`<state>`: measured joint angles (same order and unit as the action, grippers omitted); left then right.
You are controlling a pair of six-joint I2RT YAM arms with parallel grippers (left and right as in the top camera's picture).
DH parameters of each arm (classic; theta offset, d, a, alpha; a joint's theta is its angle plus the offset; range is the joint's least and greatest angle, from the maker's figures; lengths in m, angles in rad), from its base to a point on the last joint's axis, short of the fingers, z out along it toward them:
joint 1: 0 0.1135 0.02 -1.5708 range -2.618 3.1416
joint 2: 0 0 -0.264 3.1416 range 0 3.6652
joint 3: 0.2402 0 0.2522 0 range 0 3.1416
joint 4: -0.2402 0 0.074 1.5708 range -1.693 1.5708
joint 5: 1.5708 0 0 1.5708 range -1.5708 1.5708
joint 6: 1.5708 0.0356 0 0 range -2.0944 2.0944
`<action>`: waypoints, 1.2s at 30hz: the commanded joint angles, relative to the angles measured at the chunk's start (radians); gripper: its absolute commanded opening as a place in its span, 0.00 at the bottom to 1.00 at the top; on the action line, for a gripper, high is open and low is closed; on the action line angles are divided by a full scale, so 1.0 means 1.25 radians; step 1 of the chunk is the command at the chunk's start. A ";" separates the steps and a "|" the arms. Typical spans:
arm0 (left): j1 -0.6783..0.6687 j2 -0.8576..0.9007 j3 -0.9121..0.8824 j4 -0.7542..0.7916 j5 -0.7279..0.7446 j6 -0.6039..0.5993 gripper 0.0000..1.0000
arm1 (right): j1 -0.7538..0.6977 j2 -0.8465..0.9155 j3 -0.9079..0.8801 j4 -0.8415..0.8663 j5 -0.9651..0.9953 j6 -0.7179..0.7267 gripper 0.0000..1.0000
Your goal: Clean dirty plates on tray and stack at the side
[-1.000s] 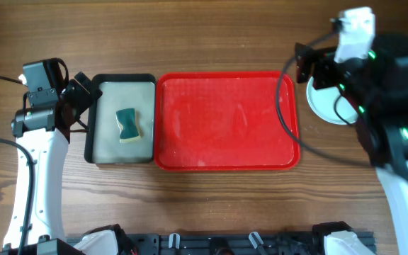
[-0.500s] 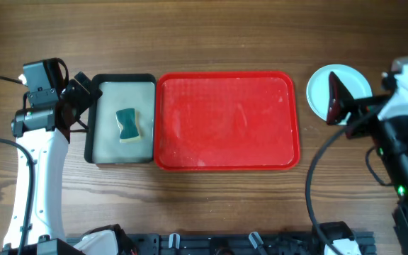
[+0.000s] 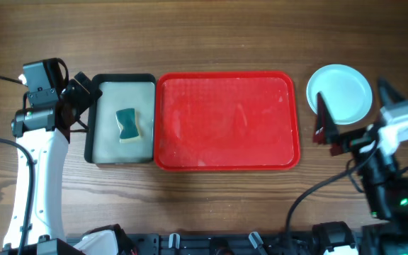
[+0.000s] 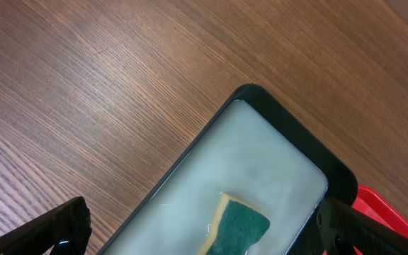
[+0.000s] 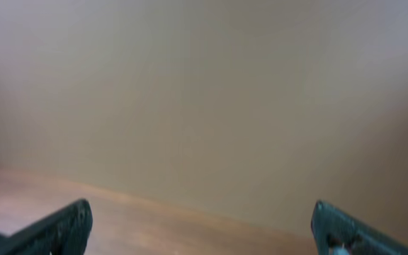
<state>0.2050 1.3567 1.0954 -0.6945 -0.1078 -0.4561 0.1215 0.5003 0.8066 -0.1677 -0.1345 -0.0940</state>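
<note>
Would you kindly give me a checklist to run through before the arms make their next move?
1. The red tray is bare: ok.
2. The plates sit on the table right of it: ok.
3. How many plates are stacked there: cannot tell.
4. The left claw is open and empty: ok.
5. The right claw is open and empty: ok.
6. The sponge lies in the black-rimmed tray: ok.

Right arm withdrawn from over plates [image 3: 342,92] toward front right corner of view. Right end effector [image 3: 350,99] swung round, fingers now flanking stack from front. Plates, half hidden by arm before, now mostly exposed.
</note>
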 commanded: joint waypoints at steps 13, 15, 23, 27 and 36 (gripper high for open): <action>0.005 -0.002 0.013 0.002 -0.008 -0.010 1.00 | -0.003 -0.370 -0.517 0.330 -0.076 -0.006 1.00; 0.005 -0.002 0.013 0.002 -0.008 -0.010 1.00 | -0.014 -0.385 -0.555 0.363 -0.077 -0.002 1.00; 0.005 -0.002 0.013 0.002 -0.008 -0.010 1.00 | -0.081 -0.397 -0.601 0.355 -0.077 0.069 1.00; 0.005 -0.002 0.013 0.002 -0.008 -0.010 1.00 | -0.096 -0.398 -0.607 0.349 -0.076 0.069 1.00; 0.005 -0.002 0.013 0.002 -0.008 -0.010 1.00 | -0.099 -0.398 -0.642 0.292 -0.076 0.051 1.00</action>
<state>0.2054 1.3567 1.0954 -0.6945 -0.1078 -0.4587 0.0044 0.0181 0.0078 0.2119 -0.2352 -0.0238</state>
